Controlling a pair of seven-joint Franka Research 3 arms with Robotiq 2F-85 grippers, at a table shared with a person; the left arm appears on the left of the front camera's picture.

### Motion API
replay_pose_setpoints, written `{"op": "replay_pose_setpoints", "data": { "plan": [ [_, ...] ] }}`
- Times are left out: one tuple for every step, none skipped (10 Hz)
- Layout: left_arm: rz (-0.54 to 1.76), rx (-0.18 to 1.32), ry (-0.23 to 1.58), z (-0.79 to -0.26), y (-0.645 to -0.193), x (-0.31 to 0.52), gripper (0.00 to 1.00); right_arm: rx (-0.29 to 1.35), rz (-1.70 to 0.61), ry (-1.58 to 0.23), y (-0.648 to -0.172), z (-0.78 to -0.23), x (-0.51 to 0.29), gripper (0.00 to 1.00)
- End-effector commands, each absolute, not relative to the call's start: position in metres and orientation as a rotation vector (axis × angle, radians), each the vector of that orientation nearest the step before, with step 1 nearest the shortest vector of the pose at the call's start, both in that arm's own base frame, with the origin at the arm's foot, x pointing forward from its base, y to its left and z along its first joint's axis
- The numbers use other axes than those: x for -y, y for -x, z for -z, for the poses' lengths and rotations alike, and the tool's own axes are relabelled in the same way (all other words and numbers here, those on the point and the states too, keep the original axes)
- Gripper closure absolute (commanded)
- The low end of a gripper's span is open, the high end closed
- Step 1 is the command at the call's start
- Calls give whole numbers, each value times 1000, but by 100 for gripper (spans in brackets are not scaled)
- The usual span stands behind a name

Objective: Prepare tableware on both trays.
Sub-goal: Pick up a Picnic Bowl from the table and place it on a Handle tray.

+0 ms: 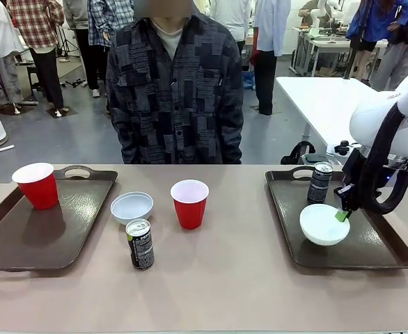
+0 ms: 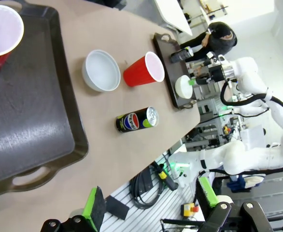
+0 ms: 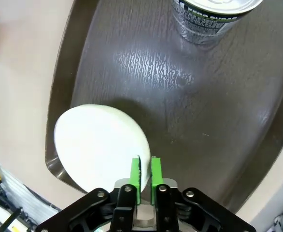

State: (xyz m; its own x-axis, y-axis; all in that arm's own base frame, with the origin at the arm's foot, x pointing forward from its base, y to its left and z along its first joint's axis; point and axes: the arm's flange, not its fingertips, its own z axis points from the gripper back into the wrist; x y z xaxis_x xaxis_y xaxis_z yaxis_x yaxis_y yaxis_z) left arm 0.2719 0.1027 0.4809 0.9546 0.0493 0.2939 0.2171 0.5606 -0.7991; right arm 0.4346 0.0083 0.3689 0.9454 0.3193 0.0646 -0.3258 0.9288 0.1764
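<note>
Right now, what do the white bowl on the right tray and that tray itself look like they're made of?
White bowl: smooth, even, faintly matte, thin rim; likely plastic or melamine, though ceramic can't be ruled out. Tray: dark brown, glossy, streaky light reflections; probably plastic or lacquered, unclear which.

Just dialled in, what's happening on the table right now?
The right gripper is shut on the rim of a round white bowl on the right glossy dark brown tray, beside a small dark drink can. The left tray holds one red plastic cup. A second bowl, red cup and can stand on the table between the trays. The left gripper hangs open. A person stands opposite.
</note>
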Motion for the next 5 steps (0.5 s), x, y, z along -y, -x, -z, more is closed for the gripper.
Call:
{"op": "replay_pose_setpoints", "data": {
  "plan": [
    [119,316,992,-480,-272,-104,0,52,-334,-182,-437,-369,-7,0],
    [119,316,992,-480,-272,-104,0,49,-331,-180,-437,-369,-6,0],
    [119,316,992,-480,-272,-104,0,48,-325,-180,-437,-370,-7,0],
    [119,316,992,-480,-272,-104,0,46,-319,-169,-437,-372,-7,14],
    [119,316,992,-480,-272,-104,0,45,-314,-148,-434,-379,-7,45]
  ]
}}
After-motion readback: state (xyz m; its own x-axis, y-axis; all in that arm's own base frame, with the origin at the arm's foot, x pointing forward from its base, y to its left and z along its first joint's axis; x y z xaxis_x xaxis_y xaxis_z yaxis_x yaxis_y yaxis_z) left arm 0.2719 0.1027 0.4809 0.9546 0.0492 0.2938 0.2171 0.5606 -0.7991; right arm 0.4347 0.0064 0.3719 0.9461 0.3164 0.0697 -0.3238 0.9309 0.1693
